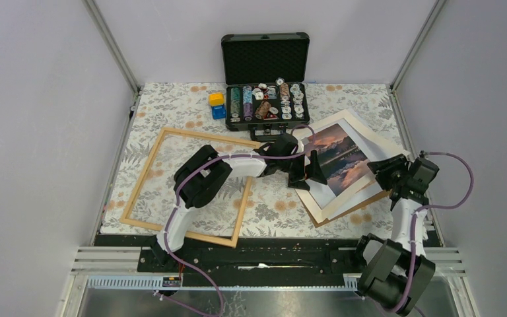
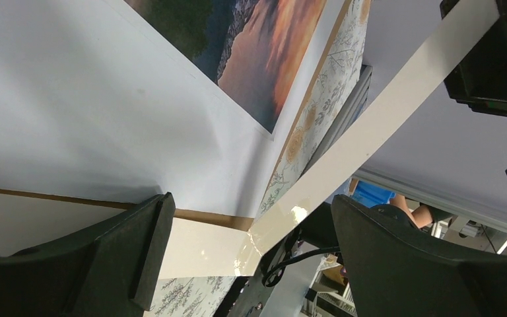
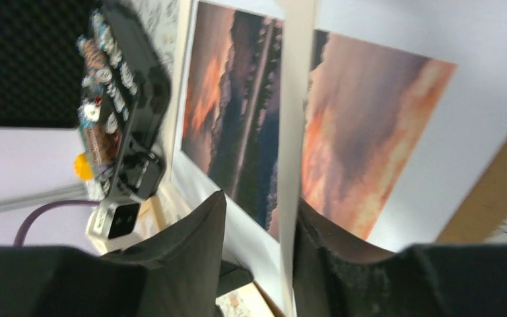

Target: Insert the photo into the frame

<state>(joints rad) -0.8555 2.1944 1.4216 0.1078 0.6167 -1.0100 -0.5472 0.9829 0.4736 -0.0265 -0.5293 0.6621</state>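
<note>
This is a robot lab, and the spot is a small test booth. Two robot arms, the left arm (image 1: 201, 178) and the right arm (image 1: 406, 221), are bolted to a black rail (image 1: 270, 254) at 6 o'clock. Plain pale walls (image 1: 39, 132) stand at 9, 12 and 3 o'clock. Silver metal posts (image 1: 112, 46) hold the walls up. Purple cables (image 3: 46, 212) run along the arms. Each arm has a camera on its wrist. The table has a cloth (image 1: 171, 105) with leaves and flowers on it. A black case (image 1: 265, 59) full of chips sits open at 12 o'clock.
</note>
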